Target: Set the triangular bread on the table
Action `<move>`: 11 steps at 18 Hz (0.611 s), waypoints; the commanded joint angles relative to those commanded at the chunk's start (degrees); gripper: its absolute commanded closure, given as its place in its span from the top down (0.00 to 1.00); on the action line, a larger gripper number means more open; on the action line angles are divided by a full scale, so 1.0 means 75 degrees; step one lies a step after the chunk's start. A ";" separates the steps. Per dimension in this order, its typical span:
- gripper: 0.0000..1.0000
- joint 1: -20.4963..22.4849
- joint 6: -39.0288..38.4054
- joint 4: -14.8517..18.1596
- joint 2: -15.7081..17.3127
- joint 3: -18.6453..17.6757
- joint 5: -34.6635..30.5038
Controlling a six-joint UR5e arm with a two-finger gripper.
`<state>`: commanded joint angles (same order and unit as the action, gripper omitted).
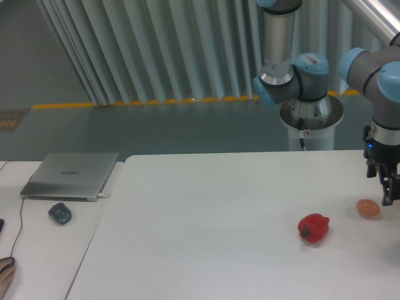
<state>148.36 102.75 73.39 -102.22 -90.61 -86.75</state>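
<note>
While my gripper hangs at the far right, the frame edge cuts it off, so I cannot tell how far its fingers are parted or whether anything is between them. What I do see is a dark finger reaching down just right of a small orange-brown egg-shaped item, but they do not touch. I see no triangular bread anywhere in my view; if it is on the rig at all, it is past the right border or behind the arm, and I cannot tell which.

On the table, a red bell pepper sits left of the egg-shaped item and a little nearer the camera, clearly apart from it. From the pepper leftward, bare white top runs to the rounded back-left corner and the left edge. The table's right edge is out of frame, and the near edge is cut by the bottom border.

On the adjoining pale surface, a closed grey laptop lies flat with a small dark mouse in front of it and a thin cable trailing down. A fingertip-like shape shows at the bottom left corner, too cropped to identify. I see no containers.
</note>
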 joint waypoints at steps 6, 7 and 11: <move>1.00 0.0246 0.0093 -0.0047 0.0071 -0.0094 -0.0047; 1.00 0.0269 0.0139 -0.0047 0.0071 -0.0094 -0.0059; 1.00 0.0538 0.1063 -0.0047 0.0071 -0.0071 -0.0620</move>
<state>152.40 110.72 73.04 -101.69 -91.14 -91.40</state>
